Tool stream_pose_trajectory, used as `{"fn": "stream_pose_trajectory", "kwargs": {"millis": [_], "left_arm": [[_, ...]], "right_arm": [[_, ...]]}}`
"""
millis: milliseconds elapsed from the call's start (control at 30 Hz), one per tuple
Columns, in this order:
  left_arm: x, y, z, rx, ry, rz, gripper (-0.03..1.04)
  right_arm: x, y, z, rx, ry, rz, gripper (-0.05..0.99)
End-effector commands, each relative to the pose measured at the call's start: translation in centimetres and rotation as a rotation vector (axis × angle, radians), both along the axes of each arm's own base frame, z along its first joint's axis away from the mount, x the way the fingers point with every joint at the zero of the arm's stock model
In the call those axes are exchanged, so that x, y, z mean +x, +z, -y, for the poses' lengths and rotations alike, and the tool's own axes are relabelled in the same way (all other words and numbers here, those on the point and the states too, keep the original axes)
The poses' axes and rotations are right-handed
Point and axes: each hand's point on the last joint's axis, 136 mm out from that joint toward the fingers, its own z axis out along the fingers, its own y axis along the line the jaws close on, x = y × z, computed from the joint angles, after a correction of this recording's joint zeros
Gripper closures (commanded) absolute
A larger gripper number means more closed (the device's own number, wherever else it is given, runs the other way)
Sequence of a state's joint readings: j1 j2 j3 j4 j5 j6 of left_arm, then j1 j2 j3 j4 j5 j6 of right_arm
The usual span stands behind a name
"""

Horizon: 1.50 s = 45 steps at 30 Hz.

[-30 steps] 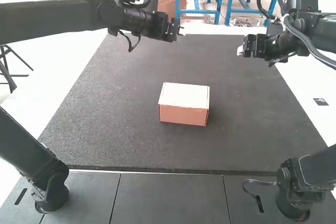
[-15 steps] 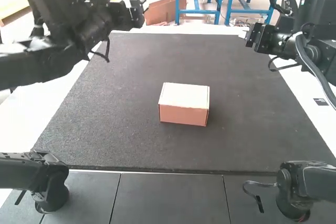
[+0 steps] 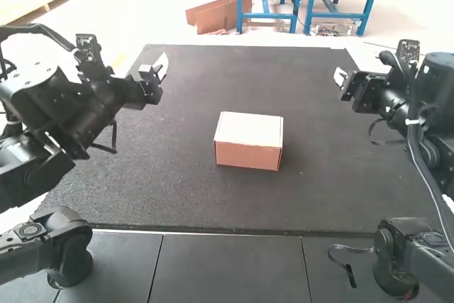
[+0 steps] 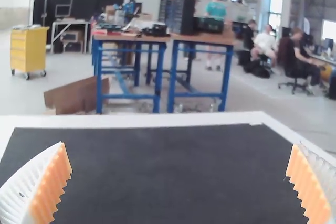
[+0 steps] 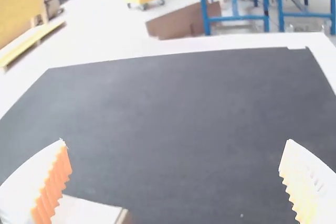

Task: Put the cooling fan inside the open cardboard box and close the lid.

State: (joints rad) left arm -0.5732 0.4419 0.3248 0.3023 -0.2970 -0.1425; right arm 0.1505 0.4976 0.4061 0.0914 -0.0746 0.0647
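Here is the cardboard box, sitting in the middle of the black mat, well apart from both grippers. Its lid is down flat and shut, so whatever lies inside is hidden. The box rests on its base with the paler top facing up. Its long axis runs across the table from left to right, turned just a touch. One long tan side faces back toward the arms' bases.

Over on the left, the left gripper hangs in the air above the far left part of the mat, pointing in toward the middle. In its wrist view the white ribbed fingers are spread wide and the orange pads face each other. Between them there is nothing but bare mat, so the gripper holds nothing.

On the other side, the right gripper hovers above the far right part of the mat, aimed leftward across the table. Its fingers are also set wide apart and hold nothing. In that wrist view a pale corner of the box peeks in close by one finger, lower down on the mat and not touching it.
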Motion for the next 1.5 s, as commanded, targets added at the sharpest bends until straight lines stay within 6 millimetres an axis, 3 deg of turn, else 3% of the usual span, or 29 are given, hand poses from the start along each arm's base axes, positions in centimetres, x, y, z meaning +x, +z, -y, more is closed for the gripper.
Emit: {"fn": "stream_pose_trajectory", "kwargs": {"millis": [0,367,567,733,1000,1467], "left_arm": [[-0.8,-0.7,-1.0,-0.009,0.023,0.027,0.04],[-3.2,-4.7,-2.3,-0.036,0.012,0.077,0.04],[-2.4,-7.1,-3.3,-0.019,0.072,0.042,0.04],[-1.6,-8.3,-5.2,0.004,0.164,0.005,0.04],[-0.8,-10.2,-8.3,0.021,0.287,-0.068,0.04],[-0.6,-12.4,-9.7,0.011,0.339,-0.161,0.04]], "right_arm": [[-0.8,0.4,0.6,-0.024,-0.03,0.06,0.02],[-1.7,-0.9,0.8,-0.036,-0.032,0.12,0.02],[-1.4,-3.1,0.8,-0.047,-0.036,0.109,0.02],[-1.4,-6.1,0.9,-0.055,-0.036,0.066,0.02],[-1.5,-6.1,0.4,-0.052,-0.007,0.079,0.02],[-2.1,-8.2,0.0,-0.099,0.023,0.099,0.02]]}}
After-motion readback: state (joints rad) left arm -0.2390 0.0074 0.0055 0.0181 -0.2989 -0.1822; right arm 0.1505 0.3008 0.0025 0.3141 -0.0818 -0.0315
